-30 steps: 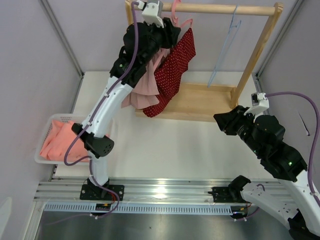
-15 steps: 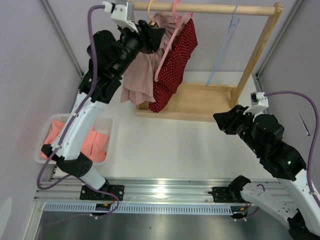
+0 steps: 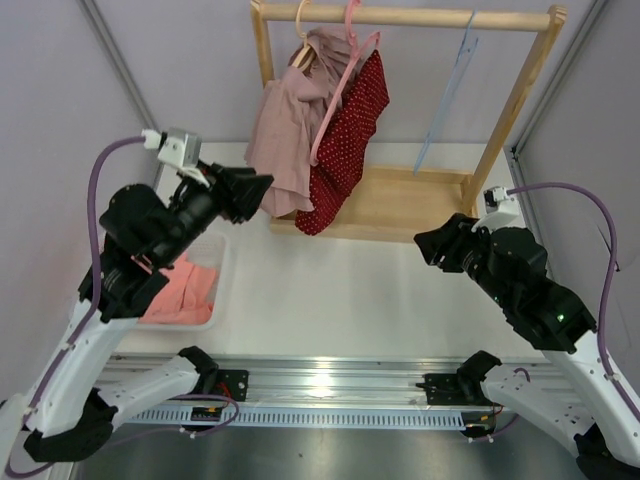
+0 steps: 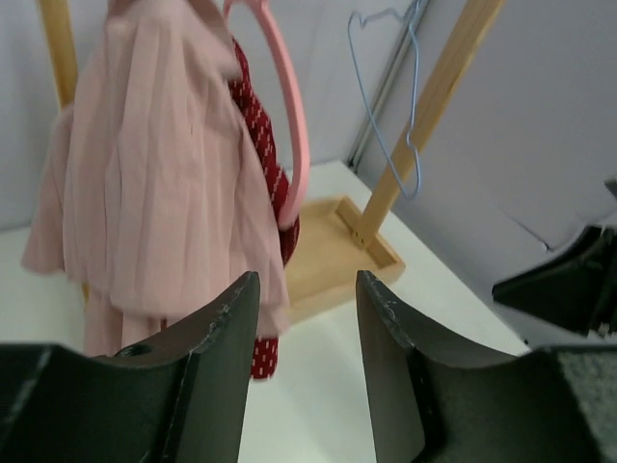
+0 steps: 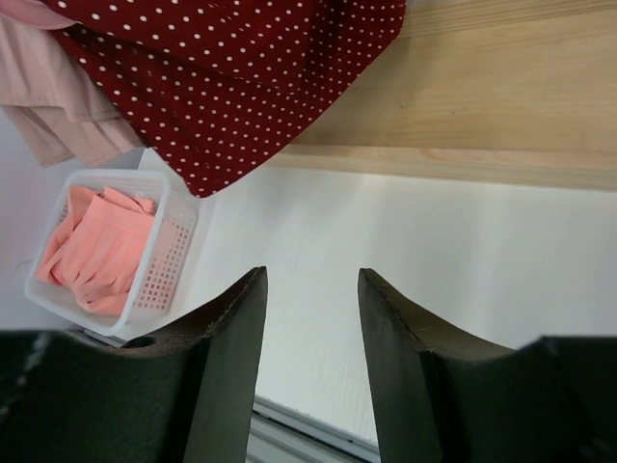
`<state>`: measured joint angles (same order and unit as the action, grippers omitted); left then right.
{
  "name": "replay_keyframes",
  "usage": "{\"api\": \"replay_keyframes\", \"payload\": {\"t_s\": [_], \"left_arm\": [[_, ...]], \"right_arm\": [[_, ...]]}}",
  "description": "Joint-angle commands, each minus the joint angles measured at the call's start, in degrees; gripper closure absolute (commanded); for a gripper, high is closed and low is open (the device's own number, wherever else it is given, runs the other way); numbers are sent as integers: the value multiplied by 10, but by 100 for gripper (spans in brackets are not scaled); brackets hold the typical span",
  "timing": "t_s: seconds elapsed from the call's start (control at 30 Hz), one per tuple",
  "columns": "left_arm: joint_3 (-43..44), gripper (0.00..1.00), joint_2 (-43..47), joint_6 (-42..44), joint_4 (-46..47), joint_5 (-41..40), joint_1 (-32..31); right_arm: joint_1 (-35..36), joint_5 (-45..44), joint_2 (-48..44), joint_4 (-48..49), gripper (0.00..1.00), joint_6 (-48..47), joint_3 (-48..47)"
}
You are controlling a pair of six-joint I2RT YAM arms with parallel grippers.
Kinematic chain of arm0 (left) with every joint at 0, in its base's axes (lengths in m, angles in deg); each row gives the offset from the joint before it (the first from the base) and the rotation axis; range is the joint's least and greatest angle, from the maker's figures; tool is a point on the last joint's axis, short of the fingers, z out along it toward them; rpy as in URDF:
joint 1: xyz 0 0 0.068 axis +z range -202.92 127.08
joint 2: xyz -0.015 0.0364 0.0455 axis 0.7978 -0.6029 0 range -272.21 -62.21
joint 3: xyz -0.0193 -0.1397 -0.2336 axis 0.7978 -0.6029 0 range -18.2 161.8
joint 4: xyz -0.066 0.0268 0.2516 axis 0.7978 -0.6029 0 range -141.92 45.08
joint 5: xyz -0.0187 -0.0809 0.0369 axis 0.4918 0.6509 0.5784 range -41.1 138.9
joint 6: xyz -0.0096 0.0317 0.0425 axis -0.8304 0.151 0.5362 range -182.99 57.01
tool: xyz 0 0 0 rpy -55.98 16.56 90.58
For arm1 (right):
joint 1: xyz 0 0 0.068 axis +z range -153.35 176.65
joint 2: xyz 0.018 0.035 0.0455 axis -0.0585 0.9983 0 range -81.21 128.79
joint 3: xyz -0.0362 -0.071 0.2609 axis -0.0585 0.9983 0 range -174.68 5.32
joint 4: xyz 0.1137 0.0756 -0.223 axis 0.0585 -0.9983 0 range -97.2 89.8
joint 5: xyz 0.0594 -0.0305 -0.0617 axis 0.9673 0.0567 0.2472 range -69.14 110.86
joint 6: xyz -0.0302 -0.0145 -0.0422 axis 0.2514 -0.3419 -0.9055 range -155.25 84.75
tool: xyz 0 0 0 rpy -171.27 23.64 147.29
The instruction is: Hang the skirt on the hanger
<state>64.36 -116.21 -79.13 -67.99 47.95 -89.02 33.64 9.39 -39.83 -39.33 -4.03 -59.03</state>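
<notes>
L arm (image 3: 150,225) withdrawn fr rail (image 3: 420,17), pink skirt (image 3: 285,130) left hanging there

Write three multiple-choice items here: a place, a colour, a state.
1. Where is the white basket?
A) on the rack's base
B) at the table's left edge
C) beside the right arm
2. What colour is the bare hanger?
A) blue
B) pink
C) red
3. How is the left gripper?
A) shut on a skirt
B) shut on a hanger
C) open, empty

B: it sits far left in the top view.
A: its thin blue wire hangs alone.
C: its jaws stand apart with nothing between.
</notes>
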Motion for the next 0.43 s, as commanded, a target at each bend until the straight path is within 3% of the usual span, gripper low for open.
{"api": "replay_keyframes", "payload": {"t_s": [0.0, 0.2, 0.33, 0.4], "left_arm": [[-74, 51, 65, -14, -53, 21, -1], [-154, 50, 146, 2, -120, 12, -2], [-184, 49, 183, 9, -140, 12, -1], [-193, 49, 191, 11, -145, 12, -2]], "right_arm": [[-2, 0, -10, 4, 51, -11, 7], [-2, -25, -10, -14, 48, -3, 23], [-3, -19, -24, 19, 53, 6, 56], [-3, -25, -10, 19, 48, 13, 55]]}}
